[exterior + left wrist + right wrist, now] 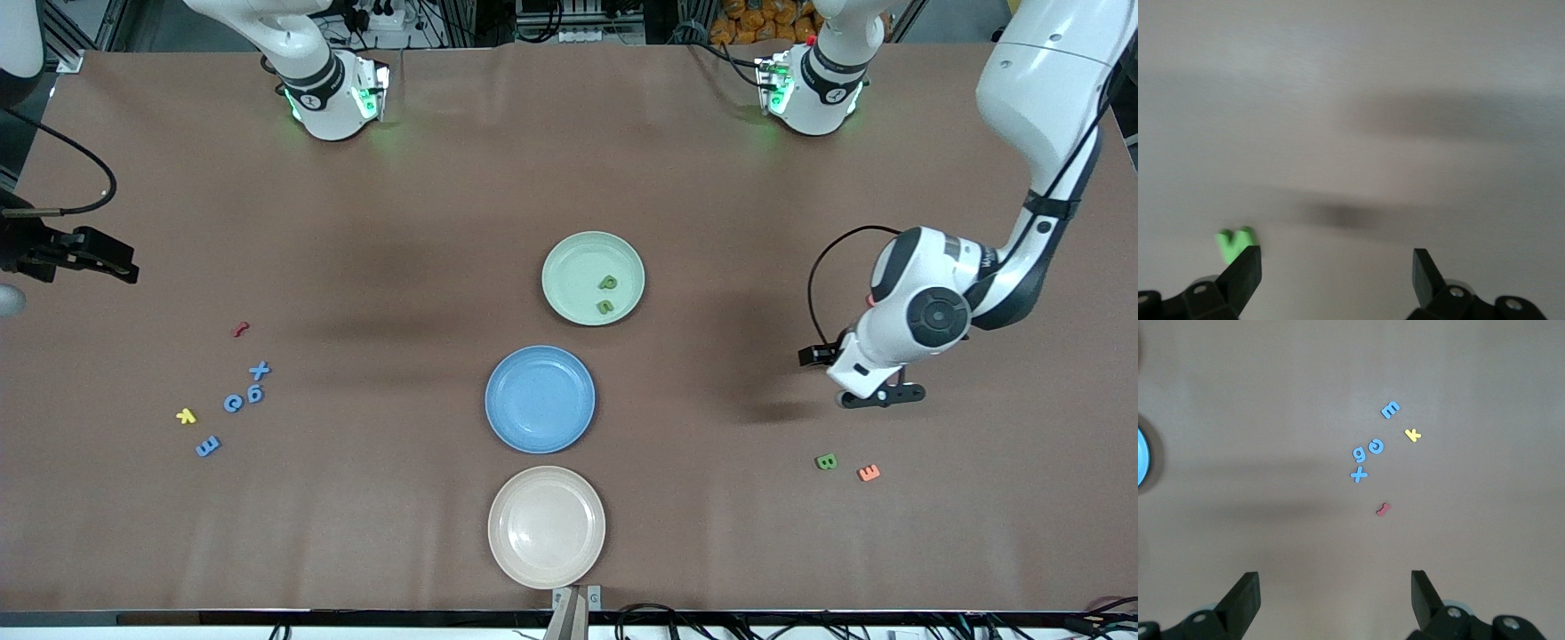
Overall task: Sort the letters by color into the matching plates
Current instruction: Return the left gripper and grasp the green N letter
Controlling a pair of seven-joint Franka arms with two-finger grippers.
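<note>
The mint green plate (pixel 569 258) holds two green letters (pixel 608 283). Just nearer the front camera, the blue plate (pixel 540 398) holds nothing. Several blue letters (pixel 256 392) lie scattered toward the right arm's end of the table, and they also show in the right wrist view as blue letters (pixel 1376 446). A green letter B (pixel 826 461) lies toward the left arm's end. My left gripper (pixel 880 397) is open and moving above the table, farther from the front camera than that letter. In the left wrist view a green letter (pixel 1231 241) peeks out beside one fingertip (pixel 1248 267) of the empty left gripper (pixel 1337 267). My right gripper (pixel 111 262) (pixel 1336 587) is open and empty.
A beige plate (pixel 546 526) sits nearest the front camera, in line with the other two plates. An orange letter (pixel 868 473) lies beside the green B. A yellow letter (pixel 185 415) (pixel 1412 435) and a red one (pixel 240 329) (pixel 1383 510) lie among the blue letters.
</note>
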